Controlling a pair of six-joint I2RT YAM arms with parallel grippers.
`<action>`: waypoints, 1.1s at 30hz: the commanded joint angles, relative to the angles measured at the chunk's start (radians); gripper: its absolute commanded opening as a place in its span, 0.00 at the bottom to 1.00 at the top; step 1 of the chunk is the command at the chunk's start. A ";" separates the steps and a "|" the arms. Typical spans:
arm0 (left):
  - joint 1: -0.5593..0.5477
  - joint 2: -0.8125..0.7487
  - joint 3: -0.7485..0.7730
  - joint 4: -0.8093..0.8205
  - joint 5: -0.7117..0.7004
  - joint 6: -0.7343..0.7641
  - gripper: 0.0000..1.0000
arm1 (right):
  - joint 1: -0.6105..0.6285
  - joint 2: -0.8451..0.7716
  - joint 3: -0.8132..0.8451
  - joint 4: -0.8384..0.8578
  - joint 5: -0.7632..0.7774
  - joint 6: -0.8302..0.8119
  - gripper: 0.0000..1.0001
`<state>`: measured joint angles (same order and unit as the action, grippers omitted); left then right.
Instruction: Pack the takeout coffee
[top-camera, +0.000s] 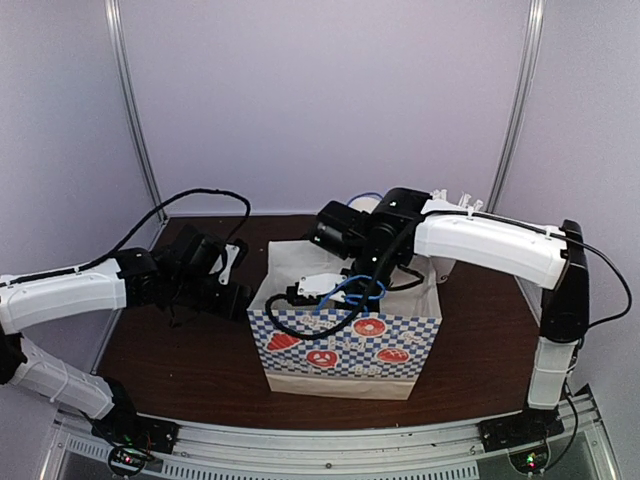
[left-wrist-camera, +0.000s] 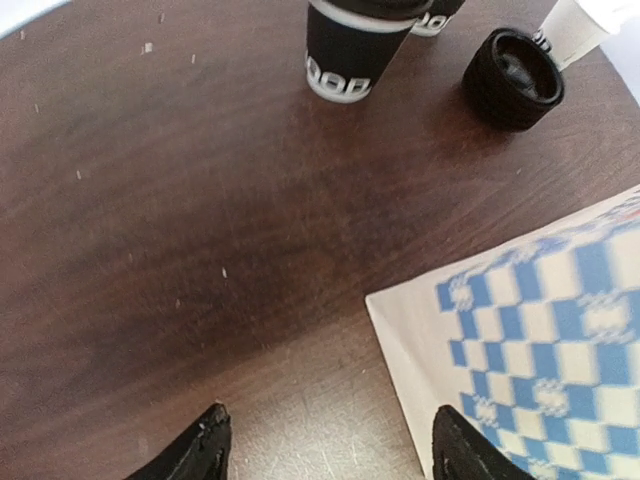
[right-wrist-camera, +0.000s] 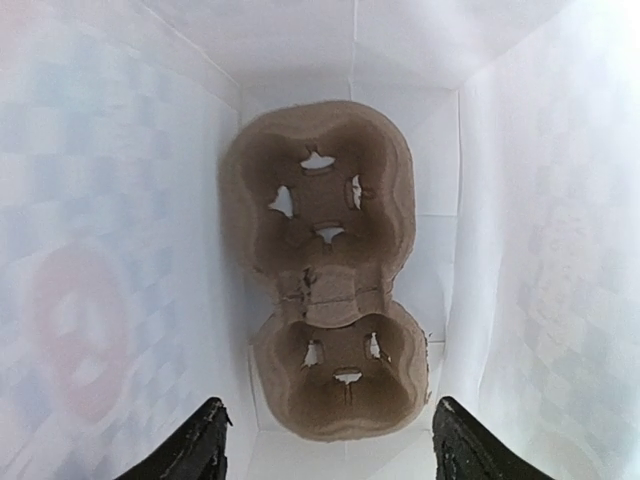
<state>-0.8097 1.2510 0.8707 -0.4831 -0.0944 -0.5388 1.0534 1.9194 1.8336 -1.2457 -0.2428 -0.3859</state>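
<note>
The takeout coffee (left-wrist-camera: 347, 52), a black lidded paper cup with white print, stands on the brown table at the top of the left wrist view. A second black cup (left-wrist-camera: 437, 17) shows partly behind it. My left gripper (left-wrist-camera: 333, 442) hangs open over bare table, well short of the cups, with the bag's corner by its right finger. My right gripper (right-wrist-camera: 328, 428) is open inside the paper bag (top-camera: 345, 340). It points down at a brown pulp cup carrier (right-wrist-camera: 325, 270) with two empty wells on the bag's floor. Neither gripper holds anything.
A short stack of black lids (left-wrist-camera: 513, 78) and a white cup (left-wrist-camera: 577, 22) stand right of the coffee cups. The blue-checked bag (left-wrist-camera: 545, 330) stands upright mid-table, the right arm (top-camera: 480, 245) reaching over it. Grey walls close in the table's back and sides.
</note>
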 joint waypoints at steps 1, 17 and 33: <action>0.000 -0.006 0.147 -0.085 -0.049 0.124 0.70 | -0.005 -0.068 0.077 -0.078 -0.050 -0.044 0.71; -0.019 0.060 0.546 -0.029 0.241 0.554 0.73 | -0.125 -0.241 0.237 -0.159 -0.248 -0.162 0.70; -0.074 0.423 0.856 -0.179 0.316 0.771 0.55 | -0.433 -0.462 0.117 -0.214 -0.486 -0.233 0.69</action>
<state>-0.8837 1.6531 1.6577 -0.6376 0.2096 0.1471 0.6739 1.4902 2.0098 -1.4506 -0.6830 -0.6006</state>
